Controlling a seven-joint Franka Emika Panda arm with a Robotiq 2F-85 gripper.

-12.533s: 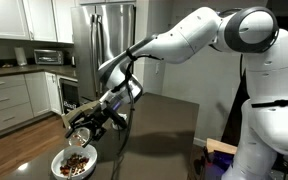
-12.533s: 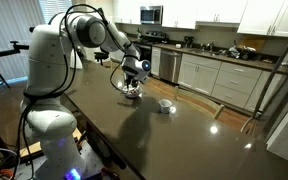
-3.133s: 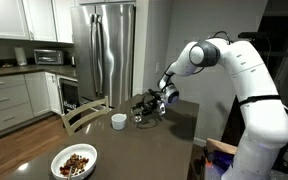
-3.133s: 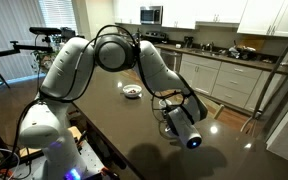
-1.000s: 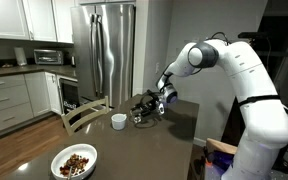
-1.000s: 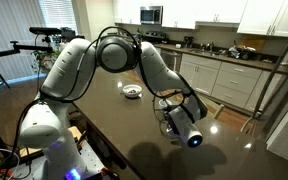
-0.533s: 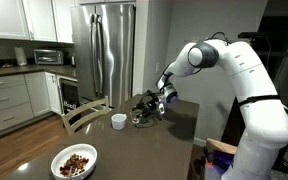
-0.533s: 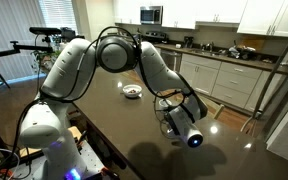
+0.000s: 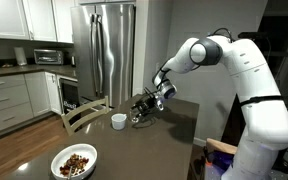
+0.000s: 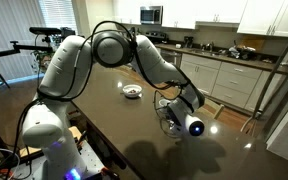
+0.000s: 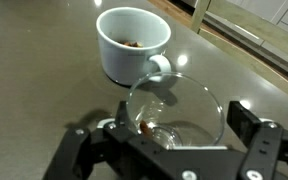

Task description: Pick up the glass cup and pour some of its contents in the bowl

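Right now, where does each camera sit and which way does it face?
Exterior view: beyond the bowl, facing the fridge; whole arm and hand show.
Exterior view: near the robot's base, facing the kitchen counters; base and arm show.
Wrist view: behind the hand, looking down at glass cup and white cup; fingers show.
Both exterior views share the bowl.

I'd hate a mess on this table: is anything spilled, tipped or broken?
Nothing stands out. The small clear glass cup stands upright on the dark table beside the white handled cup, with no brown bits on the surface around them. The wide white bowl sits level.
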